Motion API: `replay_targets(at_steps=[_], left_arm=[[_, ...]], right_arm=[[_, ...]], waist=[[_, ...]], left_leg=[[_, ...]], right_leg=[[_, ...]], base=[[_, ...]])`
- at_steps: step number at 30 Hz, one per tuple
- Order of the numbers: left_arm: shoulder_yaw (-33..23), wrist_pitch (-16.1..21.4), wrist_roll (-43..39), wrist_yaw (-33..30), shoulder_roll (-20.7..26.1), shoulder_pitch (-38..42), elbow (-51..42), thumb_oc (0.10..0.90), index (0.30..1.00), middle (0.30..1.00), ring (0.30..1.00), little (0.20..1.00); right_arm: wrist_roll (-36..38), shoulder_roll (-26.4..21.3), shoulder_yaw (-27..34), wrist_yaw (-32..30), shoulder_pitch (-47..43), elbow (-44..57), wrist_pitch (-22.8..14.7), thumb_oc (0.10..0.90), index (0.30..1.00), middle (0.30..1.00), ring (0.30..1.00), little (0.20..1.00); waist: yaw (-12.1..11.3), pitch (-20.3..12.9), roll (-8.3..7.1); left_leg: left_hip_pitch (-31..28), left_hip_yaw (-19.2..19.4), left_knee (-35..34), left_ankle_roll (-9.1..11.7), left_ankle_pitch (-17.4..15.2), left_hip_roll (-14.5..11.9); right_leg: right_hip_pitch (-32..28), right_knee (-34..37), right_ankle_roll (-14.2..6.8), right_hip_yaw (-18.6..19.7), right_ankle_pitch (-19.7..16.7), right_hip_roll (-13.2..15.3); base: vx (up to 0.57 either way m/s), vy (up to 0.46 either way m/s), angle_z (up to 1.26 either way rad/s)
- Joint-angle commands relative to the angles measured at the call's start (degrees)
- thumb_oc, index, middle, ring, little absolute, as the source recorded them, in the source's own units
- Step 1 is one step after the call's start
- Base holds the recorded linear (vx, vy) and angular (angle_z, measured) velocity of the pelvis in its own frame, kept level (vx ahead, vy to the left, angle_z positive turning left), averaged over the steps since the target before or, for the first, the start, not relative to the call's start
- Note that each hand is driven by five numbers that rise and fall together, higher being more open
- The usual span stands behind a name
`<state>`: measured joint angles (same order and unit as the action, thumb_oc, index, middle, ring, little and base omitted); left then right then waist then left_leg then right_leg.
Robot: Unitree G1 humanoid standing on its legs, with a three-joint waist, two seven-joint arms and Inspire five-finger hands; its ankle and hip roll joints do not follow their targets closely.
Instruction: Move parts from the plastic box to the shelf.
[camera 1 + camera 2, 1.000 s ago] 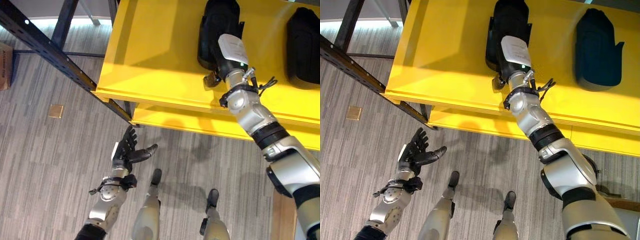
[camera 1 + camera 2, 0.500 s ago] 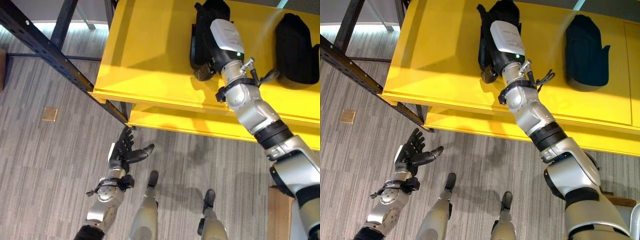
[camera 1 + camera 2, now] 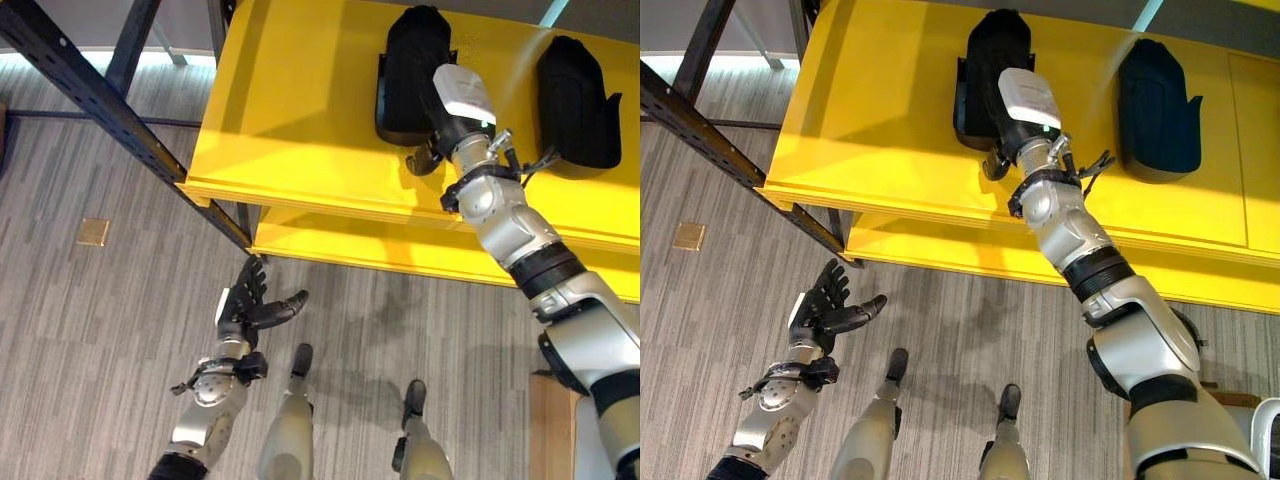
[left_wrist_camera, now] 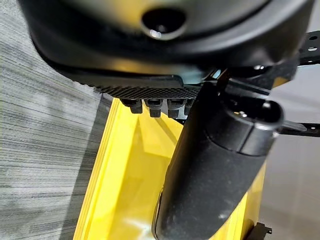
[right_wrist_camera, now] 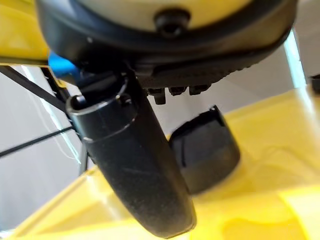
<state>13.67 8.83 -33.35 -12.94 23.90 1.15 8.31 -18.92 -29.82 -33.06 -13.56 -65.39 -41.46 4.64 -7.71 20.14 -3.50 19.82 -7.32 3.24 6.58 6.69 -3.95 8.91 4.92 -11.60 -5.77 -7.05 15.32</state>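
A black moulded part (image 3: 405, 65) lies on the yellow shelf (image 3: 290, 120), with a second black part (image 3: 572, 100) to its right. My right hand (image 3: 460, 105) hovers at the right edge of the first part, fingers straight and holding nothing. In the right wrist view its thumb (image 5: 135, 170) stands clear of that part (image 5: 205, 150). My left hand (image 3: 245, 305) hangs open and empty over the floor, below the shelf's front edge. Its thumb (image 4: 215, 165) shows against the yellow shelf in the left wrist view.
A lower yellow shelf level (image 3: 340, 245) juts out under the top one. A dark steel rack beam (image 3: 110, 110) slants across the left. A small brown square (image 3: 94, 232) lies on the grey floor. A wooden edge (image 3: 550, 420) shows at the lower right.
My right hand has barely moved and is still at the left black part; the part stays lying on the shelf. The camera has shifted slightly. The left hand holds its place.
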Motion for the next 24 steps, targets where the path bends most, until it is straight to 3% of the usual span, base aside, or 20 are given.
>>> replay_targets(at_steps=[1,8,24], left_arm=[[-1.9,4.5,1.3,1.7,3.4,-0.3,-6.1,0.900,1.000,1.000,1.000,1.000],[-1.3,4.9,1.1,2.6,3.8,-0.8,-6.4,0.900,1.000,1.000,1.000,1.000],[-1.7,5.1,1.2,2.4,3.6,-0.5,-5.9,0.900,1.000,1.000,1.000,1.000]], right_arm=[[1.5,-1.0,-0.9,-1.7,-5.8,1.6,-3.2,0.900,1.000,1.000,1.000,1.000],[1.6,-0.4,-4.7,0.5,-7.8,-6.8,-3.6,0.900,1.000,1.000,1.000,1.000],[-2.0,-2.2,-10.9,5.6,-8.0,-6.6,-4.4,0.900,1.000,1.000,1.000,1.000]], waist=[[0.2,-2.8,-1.37],[-0.9,-1.9,-1.10],[-1.4,-1.7,-1.77]], left_leg=[[-0.2,3.4,0.1,-3.6,-1.9,0.9],[0.2,3.0,-0.3,-3.6,-1.4,1.2],[0.3,2.8,0.2,-3.9,-2.0,1.5]], right_leg=[[-1.2,-2.7,1.4,0.5,0.3,0.3],[-1.1,-2.5,1.2,-0.2,-0.1,0.3],[-1.6,-2.7,1.1,-0.5,-0.2,0.4]], base=[[0.00,0.000,0.00],[0.00,0.000,0.00],[0.00,0.000,0.00]])
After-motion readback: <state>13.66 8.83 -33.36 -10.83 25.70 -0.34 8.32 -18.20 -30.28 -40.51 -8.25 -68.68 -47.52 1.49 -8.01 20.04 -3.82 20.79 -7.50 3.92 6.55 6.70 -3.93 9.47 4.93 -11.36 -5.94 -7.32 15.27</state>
